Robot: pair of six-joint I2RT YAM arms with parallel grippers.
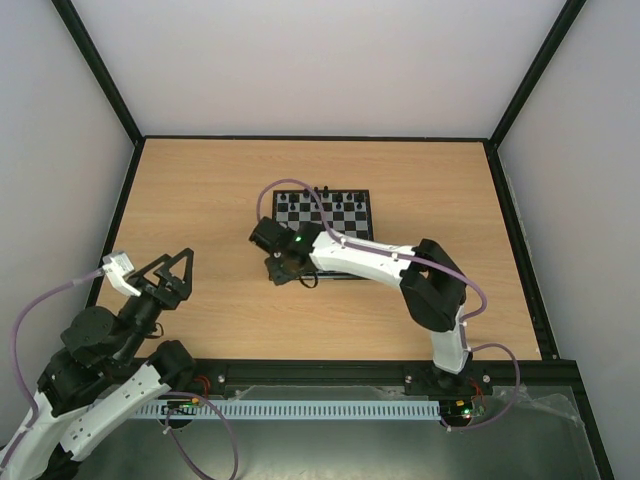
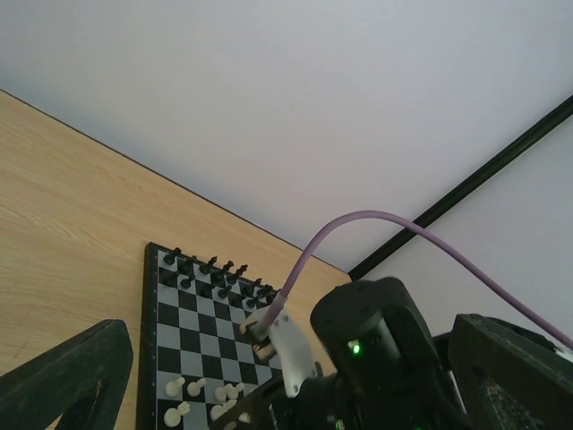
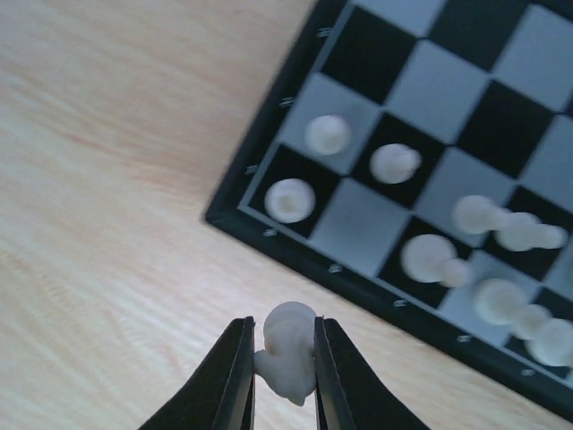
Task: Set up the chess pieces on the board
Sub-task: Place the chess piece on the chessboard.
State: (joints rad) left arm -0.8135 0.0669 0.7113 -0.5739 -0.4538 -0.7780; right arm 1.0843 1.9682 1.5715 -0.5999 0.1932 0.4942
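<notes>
The right gripper (image 3: 285, 333) has its black jaws pinching a small whitish plastic chess piece (image 3: 288, 356) by its sides. It is held over the pale wooden worktop (image 3: 107, 179), just outside the corner of the small black-and-grey checkered board (image 3: 358, 285). To place it well, I judge it should cross the border and be set upright, centred on the vacant grey square (image 3: 358, 224) beside the corner piece (image 3: 288, 200). The white pieces (image 3: 501, 228) nearby could easily be knocked. The left gripper (image 1: 168, 272) hovers well apart, jaws spread and empty.
</notes>
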